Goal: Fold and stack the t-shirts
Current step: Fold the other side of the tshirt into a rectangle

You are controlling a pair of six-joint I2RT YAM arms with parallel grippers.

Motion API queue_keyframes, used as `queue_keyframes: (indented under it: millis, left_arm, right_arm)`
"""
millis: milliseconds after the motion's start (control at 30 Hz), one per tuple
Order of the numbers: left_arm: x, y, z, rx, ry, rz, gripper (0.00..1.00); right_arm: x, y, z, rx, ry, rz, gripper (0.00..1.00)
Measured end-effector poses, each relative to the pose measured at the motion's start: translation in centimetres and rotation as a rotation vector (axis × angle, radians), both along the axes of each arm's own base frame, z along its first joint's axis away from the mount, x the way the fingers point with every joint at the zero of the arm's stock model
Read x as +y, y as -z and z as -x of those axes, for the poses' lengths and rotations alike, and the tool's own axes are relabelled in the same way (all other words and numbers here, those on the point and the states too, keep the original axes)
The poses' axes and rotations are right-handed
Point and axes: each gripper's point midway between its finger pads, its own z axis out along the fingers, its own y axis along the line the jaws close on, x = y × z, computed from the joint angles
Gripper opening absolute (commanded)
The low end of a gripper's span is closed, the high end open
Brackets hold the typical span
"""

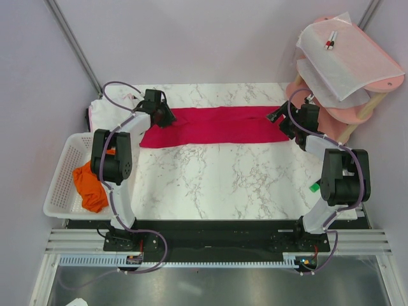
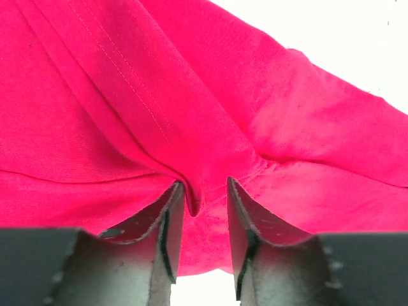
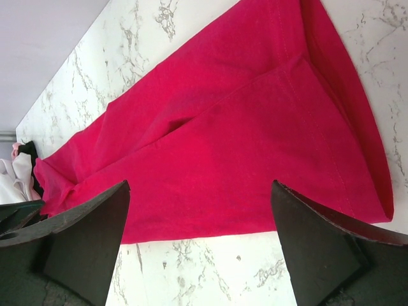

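The crimson-red t-shirt (image 1: 213, 125) lies folded into a long band across the far part of the table. My left gripper (image 1: 167, 118) hovers just above its left end. In the left wrist view the gripper (image 2: 204, 185) has its jaws a narrow gap apart, tips just above the red cloth (image 2: 127, 95), with a raised ridge of cloth between them. My right gripper (image 1: 275, 116) hovers at the shirt's right end. In the right wrist view it (image 3: 201, 185) is wide open and empty above the shirt's edge (image 3: 242, 140). The orange t-shirt (image 1: 89, 185) hangs in the basket. The white t-shirt (image 1: 102, 109) lies at the far left.
A white mesh basket (image 1: 60, 185) stands off the table's left edge. A pink tiered stand (image 1: 357, 95) with thin white sheets (image 1: 347, 54) stands at the back right, close to my right arm. The marble table (image 1: 217, 185) is bare in front of the red shirt.
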Motion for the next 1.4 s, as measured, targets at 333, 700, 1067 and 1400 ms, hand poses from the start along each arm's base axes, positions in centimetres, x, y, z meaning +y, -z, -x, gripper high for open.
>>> queue_keyframes:
  millis: [333,700,1067,1400]
  left_arm:
    - [0.0,1.5,-0.7,0.024,0.004,-0.014,0.02]
    - [-0.9,-5.1,-6.3,-0.139,0.003,0.007,0.67]
    - [-1.7,-4.7,-7.5,-0.141,0.027,0.028,0.74]
    - [-1.4,0.1,3.7,0.031,0.081,0.009,0.02]
  right_arm:
    - [0.2,0.7,0.0,0.013,-0.010,-0.006,0.98]
    - [2.4,2.0,0.7,0.058,-0.092,0.107,0.98]
    - [9.1,0.0,-1.5,0.019,-0.265,0.374,0.91]
    - [8.5,2.8,-8.9,0.083,-0.242,0.539,0.00]
